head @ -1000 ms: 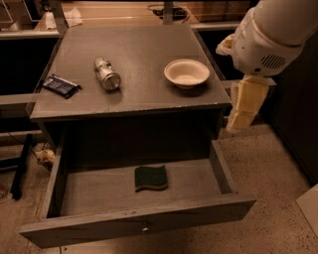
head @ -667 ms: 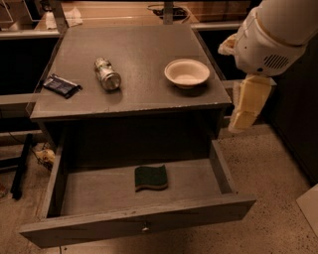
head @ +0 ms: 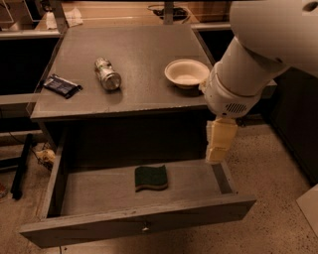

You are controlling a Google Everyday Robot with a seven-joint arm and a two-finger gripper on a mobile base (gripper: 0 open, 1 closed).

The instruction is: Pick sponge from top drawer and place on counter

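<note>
The sponge (head: 151,178), dark green with a wavy edge, lies flat on the floor of the open top drawer (head: 134,223), a little right of its middle. The drawer is pulled out below the grey counter (head: 134,64), and its small knob shows on the front panel. My gripper (head: 218,144), a cream-coloured piece hanging from the big white arm, points down over the drawer's right end. It is to the right of the sponge, above it, and not touching it.
On the counter lie a dark blue packet (head: 62,85) at the left, a can on its side (head: 107,74) and a white bowl (head: 186,73) near the right edge. A pale wooden surface (head: 124,12) runs behind. Speckled floor lies right of the drawer.
The arm has swung left and down. The gripper has gone from beside the counter's right edge to above the drawer's right end. The sponge has not moved.
</note>
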